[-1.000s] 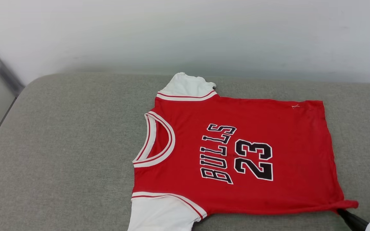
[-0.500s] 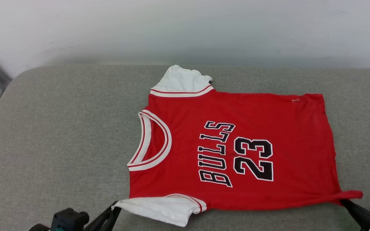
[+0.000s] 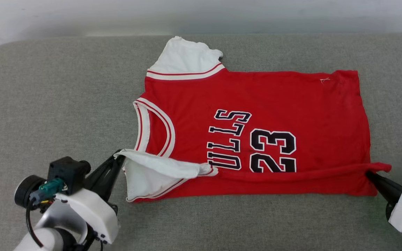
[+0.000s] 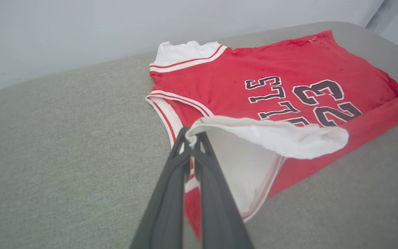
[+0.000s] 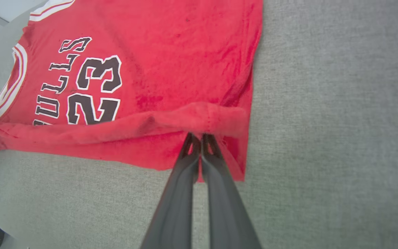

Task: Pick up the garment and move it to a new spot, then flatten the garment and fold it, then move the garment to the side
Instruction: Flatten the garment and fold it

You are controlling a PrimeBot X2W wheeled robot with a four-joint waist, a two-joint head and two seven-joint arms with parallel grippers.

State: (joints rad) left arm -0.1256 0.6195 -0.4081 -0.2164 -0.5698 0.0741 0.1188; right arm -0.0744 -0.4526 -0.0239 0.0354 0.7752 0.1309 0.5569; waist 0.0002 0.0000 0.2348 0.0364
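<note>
My left tool (image 3: 120,157) pinches the garment's (image 3: 274,101) sleeve (image 3: 159,167), my right tool (image 3: 370,173) its hem corner (image 3: 379,168); I should carry both ahead evenly, keeping the fold taut.

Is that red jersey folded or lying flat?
Partly folded: the garment lies mostly spread, but the left gripper and right gripper hold its near edge lifted over the print.

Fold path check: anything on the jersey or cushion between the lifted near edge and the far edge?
Nothing visible. The left tool pinches the near white sleeve, the right tool the near hem corner. The jersey front beyond lies bare, and no object shows on the grey cushion around it.
</note>
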